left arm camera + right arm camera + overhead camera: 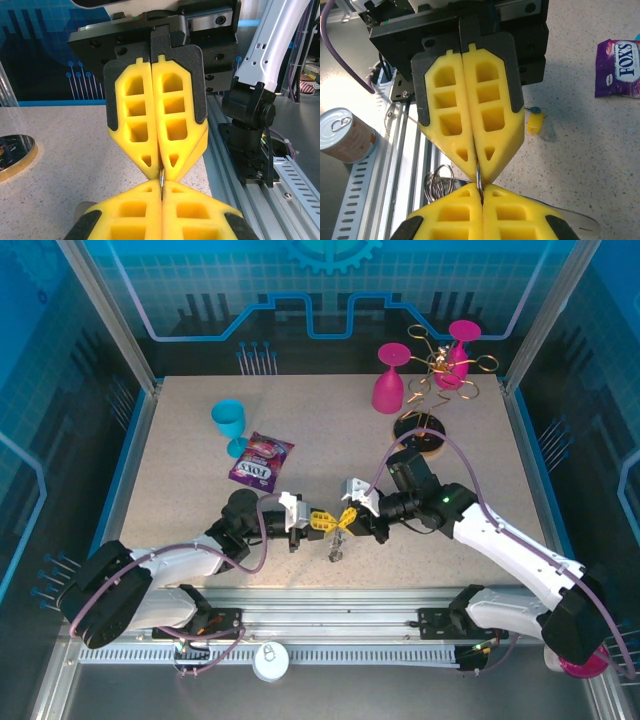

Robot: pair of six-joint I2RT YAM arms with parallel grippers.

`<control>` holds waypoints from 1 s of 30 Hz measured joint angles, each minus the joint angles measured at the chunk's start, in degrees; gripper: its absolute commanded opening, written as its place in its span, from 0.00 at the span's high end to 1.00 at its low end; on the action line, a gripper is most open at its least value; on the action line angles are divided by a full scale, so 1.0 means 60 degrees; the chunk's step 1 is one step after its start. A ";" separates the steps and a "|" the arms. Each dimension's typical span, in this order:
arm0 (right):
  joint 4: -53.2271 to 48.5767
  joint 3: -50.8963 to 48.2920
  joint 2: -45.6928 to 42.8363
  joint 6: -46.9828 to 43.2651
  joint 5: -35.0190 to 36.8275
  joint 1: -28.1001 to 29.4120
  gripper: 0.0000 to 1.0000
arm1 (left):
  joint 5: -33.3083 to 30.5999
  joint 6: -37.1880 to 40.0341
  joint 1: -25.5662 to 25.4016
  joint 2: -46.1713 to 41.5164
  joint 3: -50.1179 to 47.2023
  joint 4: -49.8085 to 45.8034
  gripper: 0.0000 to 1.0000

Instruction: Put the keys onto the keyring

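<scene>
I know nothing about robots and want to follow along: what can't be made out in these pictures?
- Metal wire pinched between both pairs of shut jaws: right wrist view, the jaws cover all but a sliver.
- Rings: right wrist view, partly behind a jaw, so uncountable.
- Yellow key: right wrist view, only its head shows beside a jaw.
- Dangling bundle: top view, too small to sort out.
</scene>
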 measured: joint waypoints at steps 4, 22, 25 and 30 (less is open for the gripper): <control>-0.0780 0.0452 0.0208 -0.0481 0.0550 0.0131 1.00 | -0.0084 0.0168 -0.0029 0.0000 0.0051 -0.0222 0.79; -0.3442 0.2510 0.1796 -0.1942 0.2575 0.1140 1.00 | -0.0317 0.1738 -0.0066 -0.0197 0.0849 -0.3479 0.99; -0.3490 0.2546 0.1821 -0.1934 0.2626 0.1177 1.00 | -0.0295 0.1770 -0.0066 -0.0226 0.0856 -0.3574 1.00; -0.3355 0.2488 0.1745 -0.1690 0.2663 0.1184 0.83 | -0.0295 0.1767 -0.0062 -0.0280 0.0871 -0.3636 1.00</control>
